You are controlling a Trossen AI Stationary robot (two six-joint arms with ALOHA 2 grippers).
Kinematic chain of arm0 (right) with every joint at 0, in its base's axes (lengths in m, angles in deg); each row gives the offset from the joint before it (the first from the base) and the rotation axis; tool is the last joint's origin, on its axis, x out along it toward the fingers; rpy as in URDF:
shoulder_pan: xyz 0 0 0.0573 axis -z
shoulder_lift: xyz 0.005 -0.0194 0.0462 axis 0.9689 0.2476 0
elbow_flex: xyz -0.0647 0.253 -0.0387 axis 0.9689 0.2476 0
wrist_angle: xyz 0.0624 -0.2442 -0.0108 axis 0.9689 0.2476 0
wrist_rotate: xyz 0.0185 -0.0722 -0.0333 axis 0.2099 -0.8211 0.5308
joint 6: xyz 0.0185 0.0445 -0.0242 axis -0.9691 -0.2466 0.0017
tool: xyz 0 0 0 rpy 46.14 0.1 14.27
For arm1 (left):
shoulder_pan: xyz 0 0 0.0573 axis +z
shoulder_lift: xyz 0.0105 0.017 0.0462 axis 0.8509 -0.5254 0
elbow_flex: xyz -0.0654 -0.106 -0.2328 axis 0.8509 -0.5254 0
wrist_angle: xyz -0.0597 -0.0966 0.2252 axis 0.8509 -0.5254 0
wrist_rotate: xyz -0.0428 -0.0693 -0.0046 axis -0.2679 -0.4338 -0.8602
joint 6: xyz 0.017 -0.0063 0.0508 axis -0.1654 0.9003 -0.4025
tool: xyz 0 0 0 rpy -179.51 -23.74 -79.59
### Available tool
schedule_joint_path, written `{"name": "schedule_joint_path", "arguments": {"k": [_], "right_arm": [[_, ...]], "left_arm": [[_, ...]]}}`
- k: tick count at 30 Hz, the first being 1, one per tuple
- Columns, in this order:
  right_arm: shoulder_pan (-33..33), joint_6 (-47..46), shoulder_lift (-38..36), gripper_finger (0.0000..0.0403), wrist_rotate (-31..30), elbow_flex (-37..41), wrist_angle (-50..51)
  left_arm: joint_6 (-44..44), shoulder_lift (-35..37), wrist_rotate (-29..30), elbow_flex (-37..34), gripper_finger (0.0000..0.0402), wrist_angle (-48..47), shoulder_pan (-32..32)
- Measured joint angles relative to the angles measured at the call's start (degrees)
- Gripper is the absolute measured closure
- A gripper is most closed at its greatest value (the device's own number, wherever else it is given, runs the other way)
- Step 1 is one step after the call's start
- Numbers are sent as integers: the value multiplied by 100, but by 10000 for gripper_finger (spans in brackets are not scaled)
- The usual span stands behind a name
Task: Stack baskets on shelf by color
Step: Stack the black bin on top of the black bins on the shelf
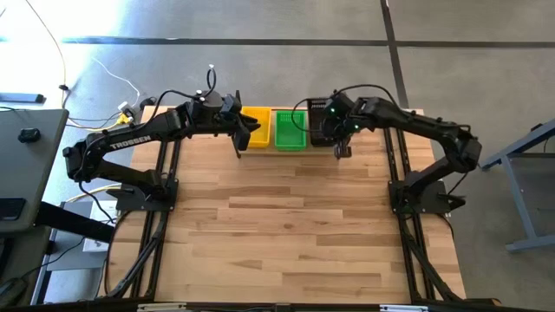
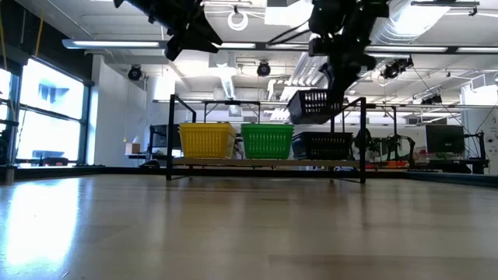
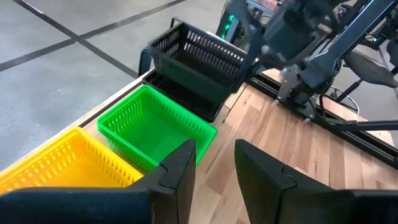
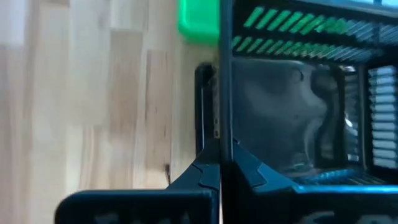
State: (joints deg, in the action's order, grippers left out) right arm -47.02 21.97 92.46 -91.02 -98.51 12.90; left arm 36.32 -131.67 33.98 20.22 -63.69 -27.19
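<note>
While left gripper (image 3: 214, 165) hovers part-open near yellow basket (image 1: 252, 126), black basket (image 2: 315, 106) is held, tilted, by clamped right gripper (image 4: 219, 165) above shelf (image 2: 264, 162).

Shelf (image 2: 264, 163) carrying yellow basket (image 2: 206, 141), green basket (image 2: 267, 141), black basket (image 2: 321, 145); second black basket (image 2: 313, 104) tilted above it.

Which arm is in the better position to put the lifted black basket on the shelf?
The right arm. Its claw is shut on the rim of the black basket, tilted just above another black one on the shelf. The left claw holds nothing, over the yellow basket.
</note>
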Motion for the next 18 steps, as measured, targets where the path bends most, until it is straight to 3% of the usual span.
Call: {"name": "schedule_joint_path", "arguments": {"k": [8, 18], "right_arm": [[0, 185, -14, 403, -228, 520, -451], [0, 108, 36, 403, -217, 540, -630]], "left_arm": [[0, 0, 0, 1, 300, 1, 0], [0, 0, 0, 0, 300, 2, 0]]}}
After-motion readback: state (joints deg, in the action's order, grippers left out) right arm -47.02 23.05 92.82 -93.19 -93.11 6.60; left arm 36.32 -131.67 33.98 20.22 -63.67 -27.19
